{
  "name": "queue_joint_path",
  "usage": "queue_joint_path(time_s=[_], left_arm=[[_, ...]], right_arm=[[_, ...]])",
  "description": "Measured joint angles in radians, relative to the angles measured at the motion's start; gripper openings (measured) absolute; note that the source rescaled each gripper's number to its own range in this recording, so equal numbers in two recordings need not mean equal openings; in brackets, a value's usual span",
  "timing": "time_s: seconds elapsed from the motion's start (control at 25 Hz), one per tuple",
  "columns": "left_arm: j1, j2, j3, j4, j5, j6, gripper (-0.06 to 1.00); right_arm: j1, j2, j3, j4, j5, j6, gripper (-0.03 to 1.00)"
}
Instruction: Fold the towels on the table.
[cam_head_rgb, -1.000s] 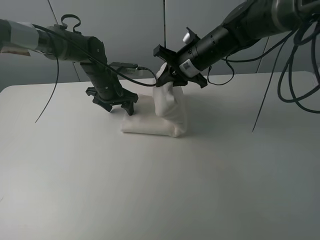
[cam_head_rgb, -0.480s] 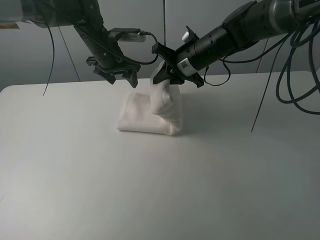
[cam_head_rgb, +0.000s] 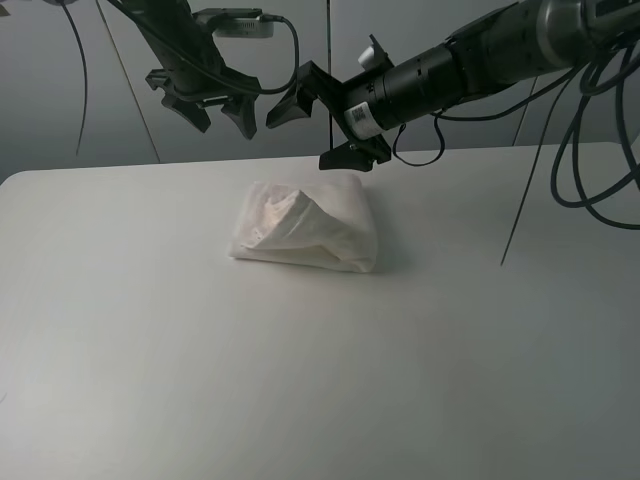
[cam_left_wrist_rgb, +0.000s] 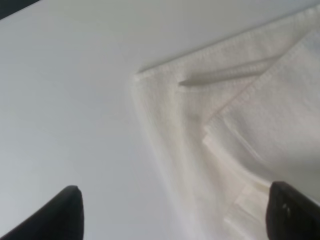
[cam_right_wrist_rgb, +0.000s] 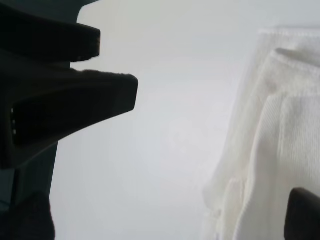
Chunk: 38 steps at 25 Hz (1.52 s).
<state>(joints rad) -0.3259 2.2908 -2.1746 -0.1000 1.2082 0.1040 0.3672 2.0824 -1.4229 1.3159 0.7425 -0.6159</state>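
Note:
The white towel (cam_head_rgb: 303, 228) lies as a folded, slightly rumpled bundle on the table (cam_head_rgb: 150, 350), towards the back middle. My left gripper (cam_head_rgb: 215, 106) hangs open and empty above and behind the towel's left side. My right gripper (cam_head_rgb: 318, 130) is open and empty well above the towel's far edge. In the left wrist view the towel (cam_left_wrist_rgb: 240, 120) shows folded layers with hemmed edges, between my spread fingertips (cam_left_wrist_rgb: 65, 210). In the right wrist view the towel's edge (cam_right_wrist_rgb: 270, 130) lies beside the dark fingers (cam_right_wrist_rgb: 65, 105). The tag does not show.
Black cables (cam_head_rgb: 590, 150) hang from the right arm over the table's right back. A thin cable (cam_head_rgb: 520, 215) reaches down to the tabletop right of the towel. A grey wall (cam_head_rgb: 100, 110) stands behind the table.
My right gripper opened and let go of the raised towel part, which dropped onto the bundle. Both grippers rose and drew back; the left one moved up and away from the towel.

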Motion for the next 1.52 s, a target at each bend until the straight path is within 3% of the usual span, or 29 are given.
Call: queue_joint_path(time_s=[0.12,0.28,0.4,0.72,0.88,1.04,1.36,1.52], left_arm=[[0.003,-0.002,0.0,0.0,0.007,0.007,0.95],[0.005,-0.01,0.0,0.024,0.009,0.027,0.95],[0.005,-0.04,0.0,0.04,0.009,0.041,0.95],[0.005,-0.223,0.008,0.083,0.01,0.052,0.95],[0.005,-0.362,0.135,0.133,0.006,0.052,0.95],[0.005,-0.541,0.374,0.194,-0.001,0.023,0.95],[0.005,-0.996,0.875,0.211,-0.125,-0.04,0.95],[0.005,-1.238,1.096,0.211,-0.147,-0.047,0.95]], right_arm=[[0.0,0.0,0.0,-0.008,0.025,-0.042,1.0],[0.0,-0.03,0.0,-0.135,0.02,-0.046,1.0],[-0.002,-0.078,0.0,-0.336,-0.008,0.038,1.0],[-0.008,-0.338,0.0,-1.039,-0.004,0.398,1.0],[-0.008,-0.52,0.041,-1.272,0.021,0.517,1.0],[-0.008,-0.712,0.168,-1.358,0.043,0.567,1.0],[-0.008,-1.115,0.496,-1.378,0.053,0.577,1.0],[-0.008,-1.305,0.613,-1.374,0.117,0.577,1.0]])
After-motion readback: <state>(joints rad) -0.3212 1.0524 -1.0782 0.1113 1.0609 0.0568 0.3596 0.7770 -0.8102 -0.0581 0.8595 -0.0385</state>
